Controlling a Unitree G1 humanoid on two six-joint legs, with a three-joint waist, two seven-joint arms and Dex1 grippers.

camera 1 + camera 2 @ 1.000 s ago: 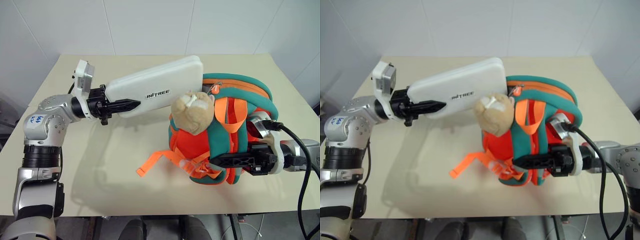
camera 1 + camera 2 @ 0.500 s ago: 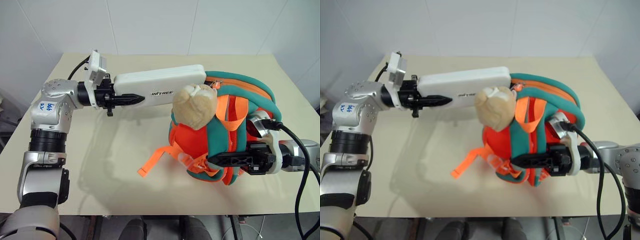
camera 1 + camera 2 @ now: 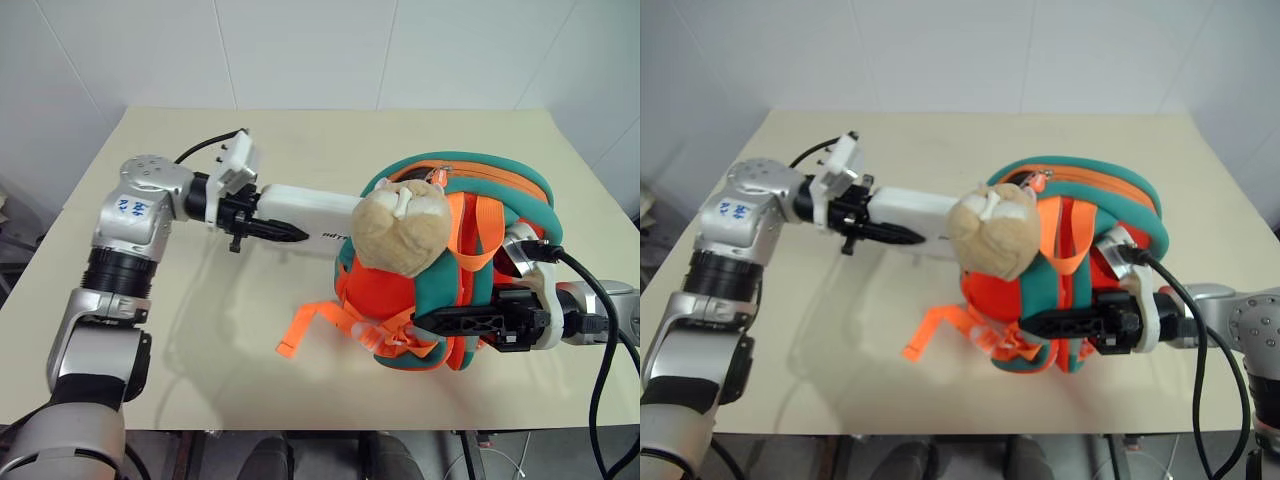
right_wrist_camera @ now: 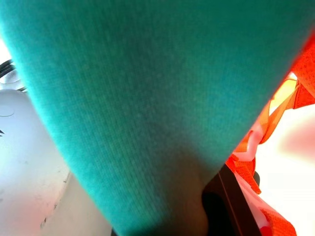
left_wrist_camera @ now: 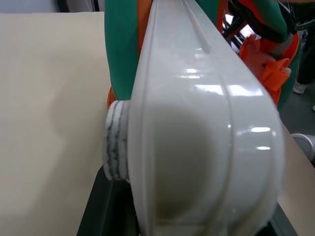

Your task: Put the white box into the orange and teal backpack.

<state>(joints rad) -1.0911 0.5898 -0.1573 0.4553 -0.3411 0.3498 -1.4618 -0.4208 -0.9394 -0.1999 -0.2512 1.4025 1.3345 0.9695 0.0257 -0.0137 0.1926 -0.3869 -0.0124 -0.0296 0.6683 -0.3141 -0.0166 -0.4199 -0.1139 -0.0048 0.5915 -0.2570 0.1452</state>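
Your largest item, the orange and teal backpack [image 3: 450, 265], stands propped upright at the right side of the surface [image 3: 300, 370] because the right gripper [image 3: 440, 324] is clenched on a teal strap low on its front. That grip keeps the bag from sliding while something is pushed into it from the other side. The tan plush head [image 3: 403, 231] hangs over the bag's left face, just where the entry is.

The white box [image 3: 310, 213] is held lengthwise and near level by the left gripper [image 3: 290, 235], whose jaws grasp its near end. Held this way, its narrow far end leads into the bag. That far end disappears behind the plush head and the teal rim, so the box looks partly inside. From the head views you cannot tell how deep it has gone.

The left wrist view gives you what the head views hide. It looks along the box's edge to where teal and orange fabric closes round its far part, and a round grey pad presses against the box's side. The right wrist view shows you teal fabric pressed close against the lens, with a loose orange webbing strap [image 3: 318, 322] at one side, which fits a tight hold on the bag.
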